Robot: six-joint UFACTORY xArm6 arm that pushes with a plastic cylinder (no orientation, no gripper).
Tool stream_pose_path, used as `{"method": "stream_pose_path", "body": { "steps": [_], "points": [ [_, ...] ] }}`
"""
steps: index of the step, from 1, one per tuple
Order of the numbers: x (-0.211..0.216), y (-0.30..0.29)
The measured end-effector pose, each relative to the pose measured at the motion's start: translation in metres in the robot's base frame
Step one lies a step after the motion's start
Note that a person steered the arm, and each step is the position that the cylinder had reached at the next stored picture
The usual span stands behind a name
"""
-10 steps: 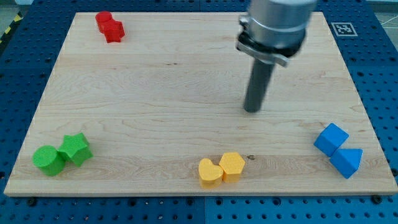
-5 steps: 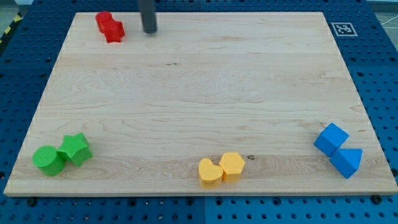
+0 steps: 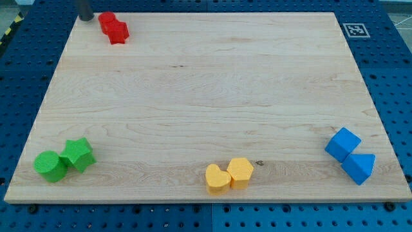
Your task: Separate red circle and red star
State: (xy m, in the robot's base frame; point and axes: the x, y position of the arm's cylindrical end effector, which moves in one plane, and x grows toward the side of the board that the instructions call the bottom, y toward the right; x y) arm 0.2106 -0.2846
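The red circle (image 3: pixel 107 20) and the red star (image 3: pixel 118 31) touch each other at the top left of the wooden board (image 3: pixel 206 90). The circle lies up and to the left of the star. My tip (image 3: pixel 85 17) is at the board's top left corner, just left of the red circle, with a small gap between them. Only the rod's lowest part shows at the view's top edge.
A green circle (image 3: pixel 49 165) and a green star (image 3: pixel 78 154) sit at the bottom left. A yellow heart (image 3: pixel 217 178) and a yellow hexagon (image 3: pixel 241 171) sit at the bottom middle. A blue cube (image 3: pixel 342 144) and a blue triangle (image 3: pixel 360 167) sit at the bottom right.
My tip has moved from the board's upper right middle, across the top, to the top left corner, now left of the red circle. No block has moved.
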Motion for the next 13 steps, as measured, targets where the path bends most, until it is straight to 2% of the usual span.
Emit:
{"method": "stream_pose_path", "body": {
  "steps": [2,3,6,7,8,10,12,13],
  "points": [
    [0.004,0.008],
    [0.019,0.029],
    [0.066,0.035],
    [0.057,0.027],
    [0.019,0.006],
    [-0.008,-0.002],
    [0.005,0.014],
    [0.01,0.04]
  ]
}}
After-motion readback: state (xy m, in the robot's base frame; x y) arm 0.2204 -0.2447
